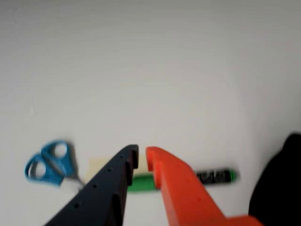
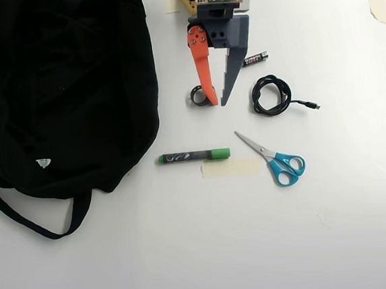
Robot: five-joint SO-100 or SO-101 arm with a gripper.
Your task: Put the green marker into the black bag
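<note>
In the overhead view the green marker (image 2: 194, 156) lies flat on the white table, green cap to the right, just right of the black bag (image 2: 66, 88), which fills the upper left. My gripper (image 2: 217, 104) hangs above the table behind the marker, its orange and dark grey fingers narrowly open with nothing between them. In the wrist view the gripper (image 1: 142, 157) points forward and slightly down toward the marker (image 1: 214, 176), whose middle is hidden behind the orange finger. A corner of the bag (image 1: 277, 188) shows at the right edge.
Blue-handled scissors (image 2: 279, 160) lie right of the marker, beside a beige tape patch (image 2: 230, 167). A coiled black cable (image 2: 271, 96), a small battery (image 2: 255, 58) and a dark ring (image 2: 199, 95) sit near the arm's base. The scissors (image 1: 51, 165) appear left in the wrist view.
</note>
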